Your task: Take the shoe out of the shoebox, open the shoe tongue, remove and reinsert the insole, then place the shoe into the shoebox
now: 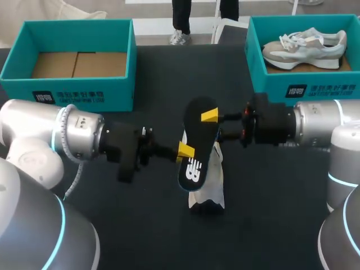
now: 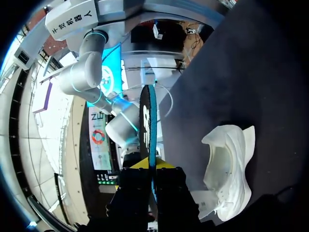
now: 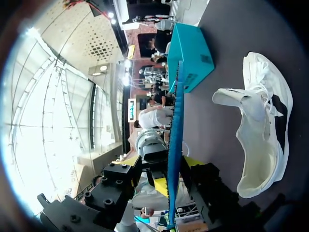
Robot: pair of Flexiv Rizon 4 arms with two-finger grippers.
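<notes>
Above the middle of the dark table (image 1: 281, 214), both grippers are clamping one black insole (image 1: 198, 140) and holding it upright in the air. The left gripper (image 1: 185, 152) is pinching it low on one long edge, with a yellow tip lying on the printed face and the other finger hidden behind. The right gripper (image 1: 212, 125) is gripping the opposite edge higher up, and again only one yellow tip is showing from above. Both wrist views are showing the insole edge-on, as a thin strip pressed between two dark fingers.

Directly below, a white shoe (image 1: 209, 194) is sitting on the table outside both boxes. The insole is covering its upper part in the head view, so little more than the heel and one side is showing there. The wrist views are showing it beside the grippers with its mouth gaping and its tongue pulled out.

At the far side, the left box (image 1: 84, 93) is showing its brown cardboard floor. The right box (image 1: 315, 90) is carrying a second shoe (image 1: 304, 48) and is partly cut off at the edge. The silver left arm (image 1: 56, 135) and right arm (image 1: 320, 124) are entering from opposite sides.
</notes>
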